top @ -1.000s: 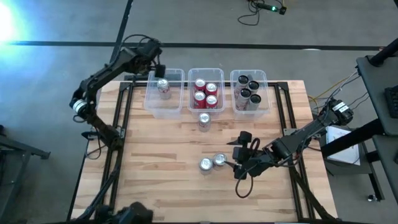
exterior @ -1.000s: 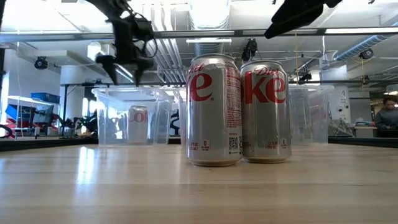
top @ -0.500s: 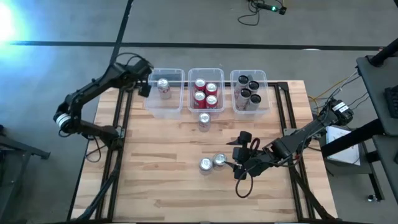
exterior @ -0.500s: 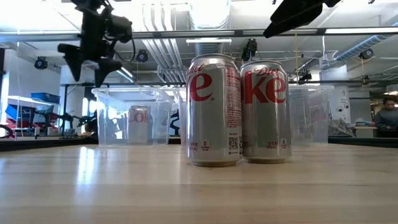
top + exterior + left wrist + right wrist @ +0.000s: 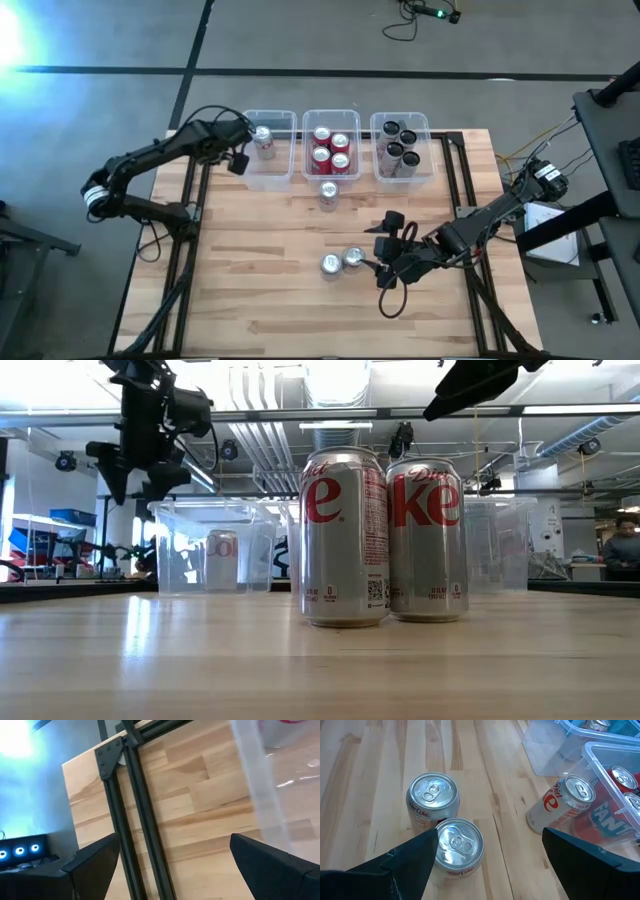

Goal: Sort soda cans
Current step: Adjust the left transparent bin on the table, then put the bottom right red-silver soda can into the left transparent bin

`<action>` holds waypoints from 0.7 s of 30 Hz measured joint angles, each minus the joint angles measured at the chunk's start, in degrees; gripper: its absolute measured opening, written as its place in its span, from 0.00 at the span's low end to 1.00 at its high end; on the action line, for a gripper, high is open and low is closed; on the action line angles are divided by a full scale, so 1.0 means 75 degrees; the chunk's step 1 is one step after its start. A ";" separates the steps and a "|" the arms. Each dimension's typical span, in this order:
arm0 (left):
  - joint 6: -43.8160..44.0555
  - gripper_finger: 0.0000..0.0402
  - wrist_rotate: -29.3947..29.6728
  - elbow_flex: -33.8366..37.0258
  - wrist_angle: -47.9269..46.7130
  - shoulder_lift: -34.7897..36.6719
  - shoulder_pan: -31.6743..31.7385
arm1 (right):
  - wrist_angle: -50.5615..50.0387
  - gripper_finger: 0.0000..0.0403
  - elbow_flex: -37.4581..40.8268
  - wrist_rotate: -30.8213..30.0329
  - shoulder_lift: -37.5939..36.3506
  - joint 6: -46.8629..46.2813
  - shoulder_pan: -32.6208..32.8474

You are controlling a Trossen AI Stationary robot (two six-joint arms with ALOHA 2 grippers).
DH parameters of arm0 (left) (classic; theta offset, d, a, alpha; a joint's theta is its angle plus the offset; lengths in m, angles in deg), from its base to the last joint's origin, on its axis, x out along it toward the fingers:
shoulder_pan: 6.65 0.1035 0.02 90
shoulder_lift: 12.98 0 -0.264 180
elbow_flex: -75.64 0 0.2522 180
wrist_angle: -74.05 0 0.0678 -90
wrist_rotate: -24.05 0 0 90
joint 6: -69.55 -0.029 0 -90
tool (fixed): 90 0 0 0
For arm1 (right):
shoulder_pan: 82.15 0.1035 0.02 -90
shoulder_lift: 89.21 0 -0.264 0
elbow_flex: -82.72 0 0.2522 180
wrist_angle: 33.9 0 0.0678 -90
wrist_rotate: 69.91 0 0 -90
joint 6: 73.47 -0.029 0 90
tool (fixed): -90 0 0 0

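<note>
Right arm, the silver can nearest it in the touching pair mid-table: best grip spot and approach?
Grip the nearer silver can across its round side wall, just below the rim, coming down from above. It stands upright, but the other silver can touches it, so probably set the fingers on the sides clear of that contact. The right end effector is open beside the pair.

"Diet Coke" can be read on the two silver cans [image 5: 432, 800] [image 5: 458, 847], and "FANTA" is partly seen through a bin wall [image 5: 600, 822].
</note>
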 joint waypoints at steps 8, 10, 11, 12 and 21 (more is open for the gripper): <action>0.0105 0.90 0.0000 0.0000 0.0013 0.0000 -0.0170 | -0.0003 0.87 0.0000 0.0006 0.0000 0.0032 -0.0017; 0.0108 0.90 -0.0003 0.0000 0.0013 0.0000 -0.0172 | -0.0003 0.87 0.0000 0.0009 0.0002 0.0032 -0.0017; 0.0108 0.90 -0.0002 0.0000 0.0013 0.0000 -0.0190 | -0.0003 0.87 0.0000 0.0009 0.0000 0.0032 -0.0017; 0.0109 0.90 -0.0001 0.0000 0.0013 0.0000 -0.0208 | -0.0003 0.87 0.0000 0.0012 0.0001 0.0032 -0.0017; 0.0167 0.90 -0.0037 -0.0003 -0.0137 0.0005 -0.0336 | -0.0047 0.87 -0.0020 0.0018 0.0000 0.0093 -0.0017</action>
